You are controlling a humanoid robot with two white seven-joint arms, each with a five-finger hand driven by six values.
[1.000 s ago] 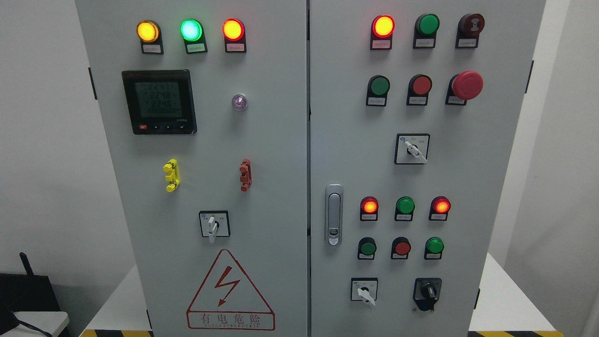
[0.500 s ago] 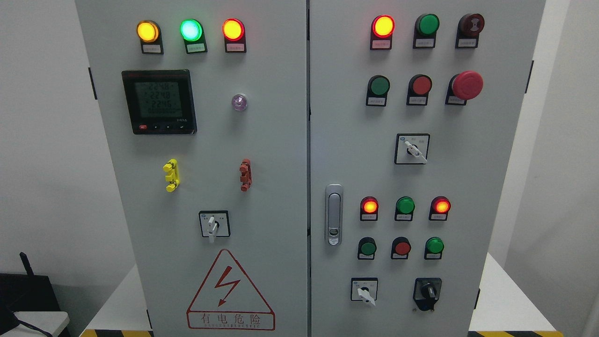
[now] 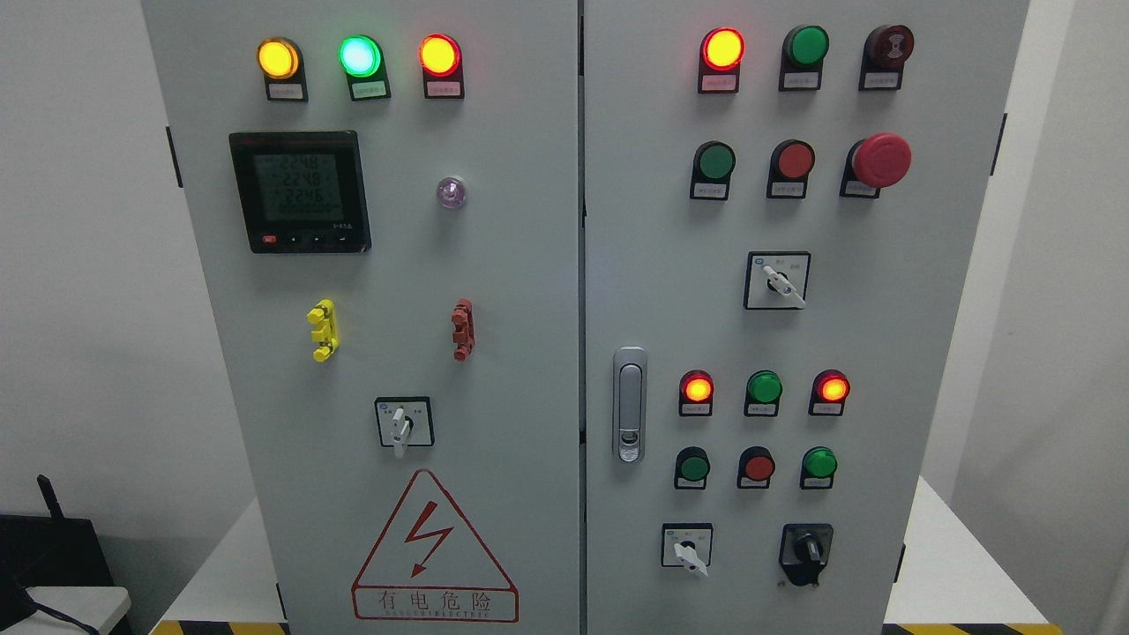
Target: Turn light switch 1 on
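Neither hand shows in my head view, so I cannot tell whether the fingers are spread, curled or holding anything. What I have in front of me is the grey cabinet (image 3: 494, 265) with its two doors shut, and a crowd of controls.

The first risk, as I judge it, is picking the wrong control. The labels under the buttons are too small for me to read, so I cannot say for certain which one is light switch 1. My candidates sit on the right door: a green button (image 3: 714, 160) at about one o'clock from the door handle (image 3: 629, 404), and a lower green button (image 3: 693, 466) at about four o'clock from it.

The second risk is neighbours. A red button (image 3: 794, 160) sits just beside the upper green one at three o'clock, and the big red mushroom stop (image 3: 880, 160) lies further along that row (hitting that would likely cut everything). A broad fingertip coming in off-centre could press two at once.

Third, the rotary switch (image 3: 776, 280) below that row could be knocked by a trailing finger.
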